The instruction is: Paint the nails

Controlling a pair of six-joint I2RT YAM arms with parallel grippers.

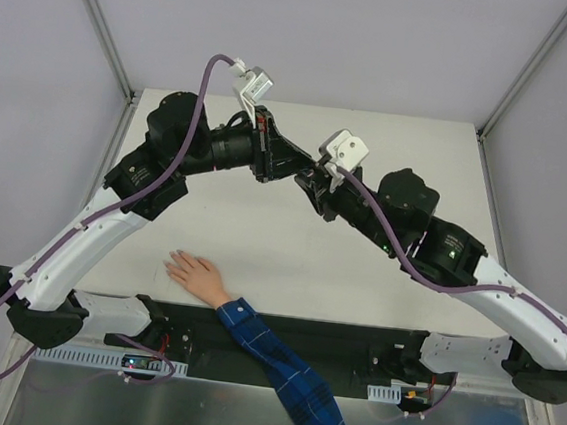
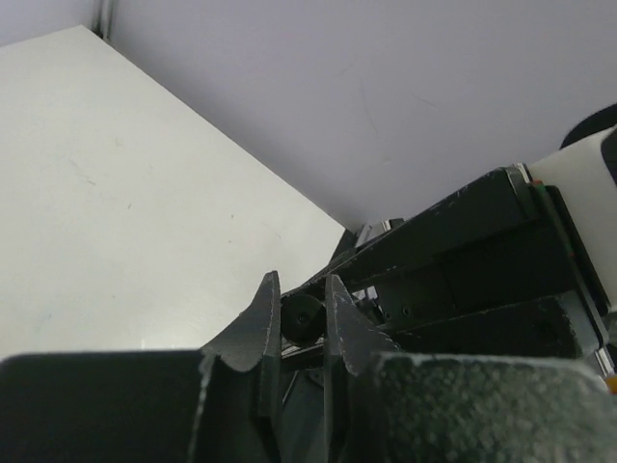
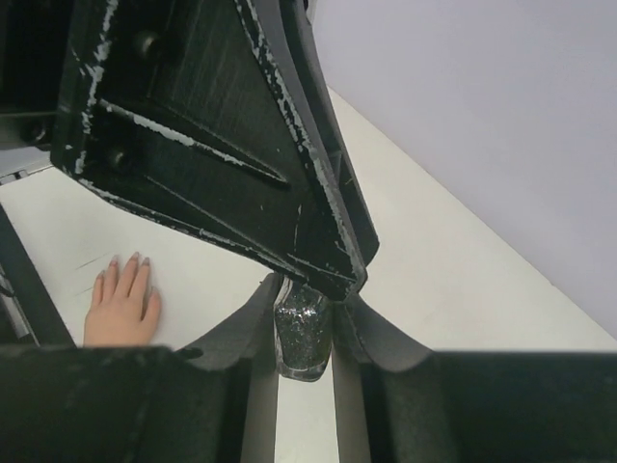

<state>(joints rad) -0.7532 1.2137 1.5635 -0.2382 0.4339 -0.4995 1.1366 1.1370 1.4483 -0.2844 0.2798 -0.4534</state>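
The pale hand (image 1: 195,272) lies flat on the table near the front edge, fingers spread, its arm in a blue plaid sleeve (image 1: 288,374). It also shows in the right wrist view (image 3: 122,304), where the tiny nails (image 3: 134,258) look pale. My right gripper (image 3: 308,289) is shut on a small dark glittery bottle (image 3: 304,333) and holds it above the table. My left gripper (image 2: 302,280) is shut on the bottle's round black cap (image 2: 302,316). In the top view both grippers, left (image 1: 293,168) and right (image 1: 314,183), meet high over the table's middle back, far from the hand.
The white table (image 1: 262,231) is walled by pale panels behind and at the sides. A black strip (image 1: 281,338) and the arm bases run along the near edge, and the sleeve crosses that strip.
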